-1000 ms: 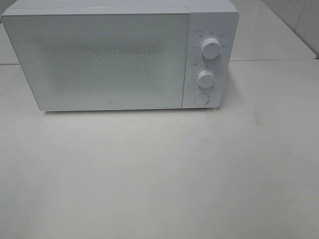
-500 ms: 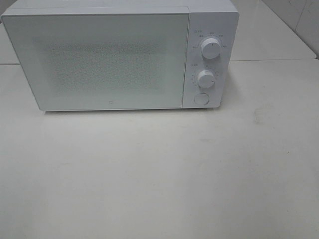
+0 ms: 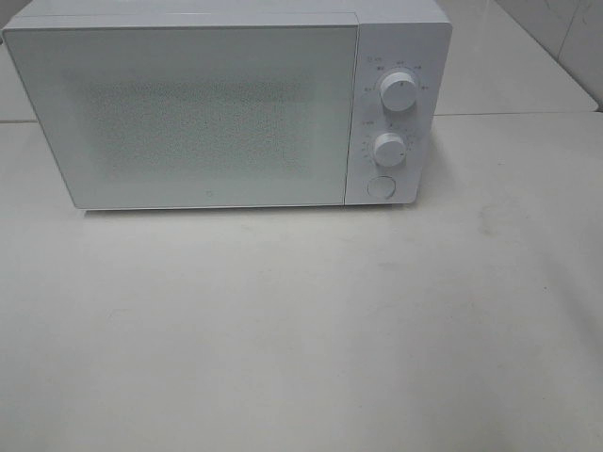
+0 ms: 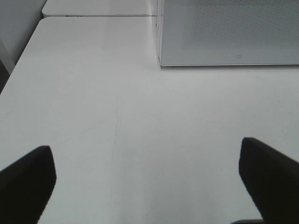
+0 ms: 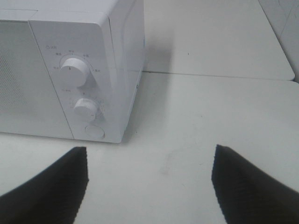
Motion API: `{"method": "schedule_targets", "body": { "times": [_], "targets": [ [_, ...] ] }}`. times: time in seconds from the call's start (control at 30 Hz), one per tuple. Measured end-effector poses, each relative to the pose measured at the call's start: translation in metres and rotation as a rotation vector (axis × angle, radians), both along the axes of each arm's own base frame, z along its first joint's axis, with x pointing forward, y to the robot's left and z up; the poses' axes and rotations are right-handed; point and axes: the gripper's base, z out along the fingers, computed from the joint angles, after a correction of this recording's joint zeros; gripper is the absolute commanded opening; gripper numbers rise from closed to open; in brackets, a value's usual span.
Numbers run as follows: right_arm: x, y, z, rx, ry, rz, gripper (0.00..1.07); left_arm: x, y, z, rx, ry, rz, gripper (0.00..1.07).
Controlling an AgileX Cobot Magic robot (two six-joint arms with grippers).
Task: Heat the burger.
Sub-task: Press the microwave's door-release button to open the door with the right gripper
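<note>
The left fingers (image 4: 28, 179) and right fingers (image 5: 56, 182) are hanging wide apart, gripping nothing, above the desk (image 3: 301, 339) before the shut microwave (image 3: 207, 113). The burger is showing in no view (perhaps behind the frosted door, I cannot tell). The step in hand is looking like the approach to the oven, and the next move is probably calling for a press on the round button (image 3: 381, 186) under the dials.

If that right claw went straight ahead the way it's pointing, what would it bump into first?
The right gripper would likely meet the table first, just beside the microwave; depth is unclear.
</note>
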Motion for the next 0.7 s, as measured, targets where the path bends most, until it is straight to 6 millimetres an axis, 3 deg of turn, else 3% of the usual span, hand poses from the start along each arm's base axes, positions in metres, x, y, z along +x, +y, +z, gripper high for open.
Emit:
{"method": "schedule_targets", "body": {
  "times": [0.43,0.7],
  "targets": [
    [0.047,0.004,-0.048,0.053,-0.083,-0.039,0.73,0.0,0.0,0.0,0.0,0.0,0.0,1.0],
    [0.06,0.004,-0.073,0.059,-0.206,-0.049,0.73,0.0,0.0,0.0,0.0,0.0,0.0,1.0]
  ]
}}
